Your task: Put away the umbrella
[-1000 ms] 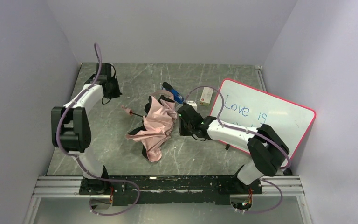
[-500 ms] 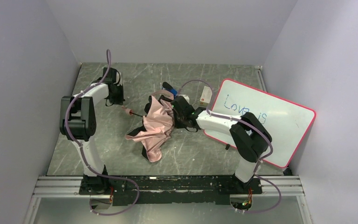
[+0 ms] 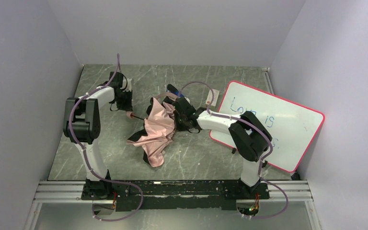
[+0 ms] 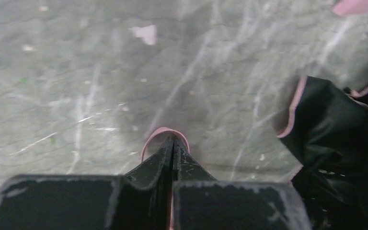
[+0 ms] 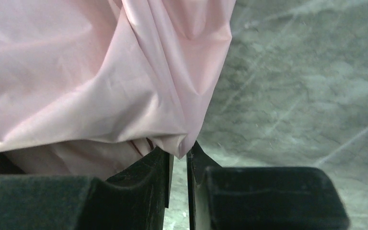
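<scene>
The umbrella [image 3: 157, 128] lies half-folded in the middle of the table, pale pink outside with black edges, its pink handle end [image 3: 133, 115] pointing left. My left gripper [image 3: 124, 101] is just beyond that end. In the left wrist view it [image 4: 173, 139] is shut, with the pink strap [image 4: 164, 128] looped round its tips and black fabric [image 4: 335, 124] to the right. My right gripper [image 3: 179, 116] is at the umbrella's right side. In the right wrist view it [image 5: 179, 151] is closed to a narrow gap on a fold of pink fabric [image 5: 100, 72].
A blue-and-black stapler [image 3: 178, 96] lies just behind the umbrella. A small white box [image 3: 212, 98] and a pink-framed whiteboard [image 3: 268, 120] are on the right. Grey walls close in the scratched table [image 3: 100, 148] on three sides.
My left gripper has moved right and nearer, toward the handle end. My right arm has swung left to the umbrella's right side, and the fabric has shifted slightly left.
</scene>
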`<state>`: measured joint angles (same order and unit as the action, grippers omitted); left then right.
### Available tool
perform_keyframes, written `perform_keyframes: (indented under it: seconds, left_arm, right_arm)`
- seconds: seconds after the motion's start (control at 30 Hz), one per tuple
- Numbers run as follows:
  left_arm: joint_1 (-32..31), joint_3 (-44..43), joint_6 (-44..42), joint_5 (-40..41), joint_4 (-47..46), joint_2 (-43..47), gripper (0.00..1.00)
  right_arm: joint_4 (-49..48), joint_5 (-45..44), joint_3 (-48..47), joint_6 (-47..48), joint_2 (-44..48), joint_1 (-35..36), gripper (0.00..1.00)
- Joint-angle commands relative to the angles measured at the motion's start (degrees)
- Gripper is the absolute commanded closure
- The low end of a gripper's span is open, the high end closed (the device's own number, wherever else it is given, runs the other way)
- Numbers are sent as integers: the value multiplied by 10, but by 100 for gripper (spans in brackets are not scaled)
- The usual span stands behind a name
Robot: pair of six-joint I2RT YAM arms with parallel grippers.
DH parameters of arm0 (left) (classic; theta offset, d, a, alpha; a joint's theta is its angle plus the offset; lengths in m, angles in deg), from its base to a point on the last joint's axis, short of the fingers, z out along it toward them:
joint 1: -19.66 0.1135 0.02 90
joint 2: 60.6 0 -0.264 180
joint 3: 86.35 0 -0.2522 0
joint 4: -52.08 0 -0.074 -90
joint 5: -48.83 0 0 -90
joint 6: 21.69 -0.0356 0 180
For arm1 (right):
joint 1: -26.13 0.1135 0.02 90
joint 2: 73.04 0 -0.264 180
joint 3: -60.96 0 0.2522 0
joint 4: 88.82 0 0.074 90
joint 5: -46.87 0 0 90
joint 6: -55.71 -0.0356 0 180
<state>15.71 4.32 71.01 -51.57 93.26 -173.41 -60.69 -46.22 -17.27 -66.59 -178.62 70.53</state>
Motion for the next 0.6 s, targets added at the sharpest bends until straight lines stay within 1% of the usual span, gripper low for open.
perform_keyframes:
  seconds: [0.0,0.1,0.17,0.23,0.3,0.43,0.57]
  left_arm:
    - [-45,5,-10,-34,18,20,95]
    - [-84,45,14,-26,7,41,95]
    - [-108,85,36,-39,-19,59,95]
    - [-117,105,53,-36,-32,74,95]
    - [-116,107,60,-16,-29,84,95]
    - [-104,75,60,26,1,110,95]
    - [-70,63,77,42,6,167,95]
  right_arm:
    - [-7,28,-56,7,-27,-2,80]
    - [-13,53,-81,-1,-43,-2,80]
    - [-22,64,-89,-8,-50,-2,80]
    - [-21,64,-93,-11,-57,-2,81]
    - [-19,53,-86,-9,-56,-2,81]
    - [-15,17,-61,-2,-40,-7,81]
    - [-16,-2,-33,4,-18,-21,80]
